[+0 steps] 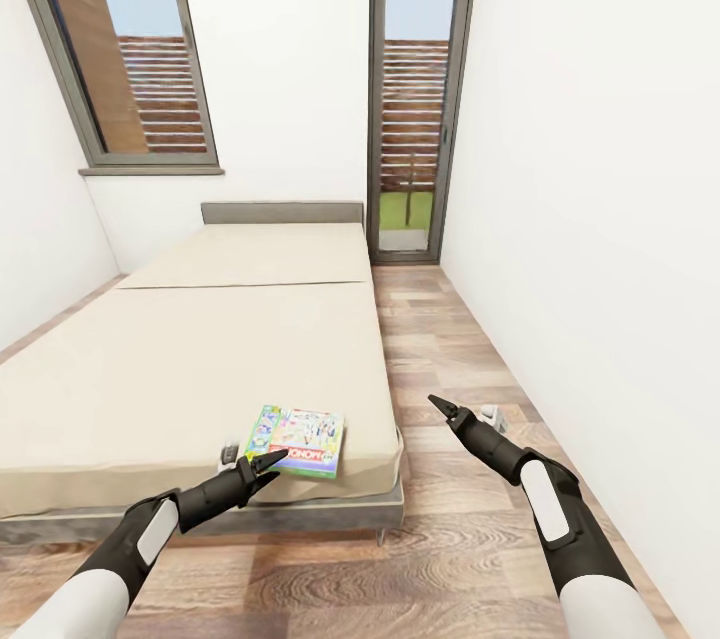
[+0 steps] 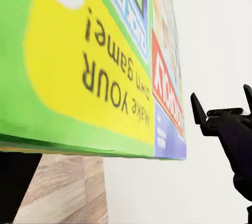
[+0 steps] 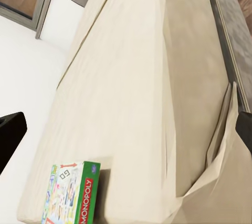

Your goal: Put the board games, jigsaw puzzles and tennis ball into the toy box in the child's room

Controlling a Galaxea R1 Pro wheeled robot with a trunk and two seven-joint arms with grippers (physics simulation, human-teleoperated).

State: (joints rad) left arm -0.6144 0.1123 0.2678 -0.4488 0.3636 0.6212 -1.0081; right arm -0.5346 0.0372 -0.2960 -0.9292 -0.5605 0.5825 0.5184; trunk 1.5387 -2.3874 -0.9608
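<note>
Both arms have white upper sleeves, then glossy black forearms, each carrying a rounded white panel; each tapers to a slim black left pincer (image 1: 268, 462) and right pincer (image 1: 441, 406) with pointed fingers; a small grey fitting sits beside each wrist.

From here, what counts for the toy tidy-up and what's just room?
Job things:
- board game, near the bed's near right corner
- bed
- left claw, right by the game
- right claw, over the floor

Just room:
- windows
- plank floor
- white walls
</note>
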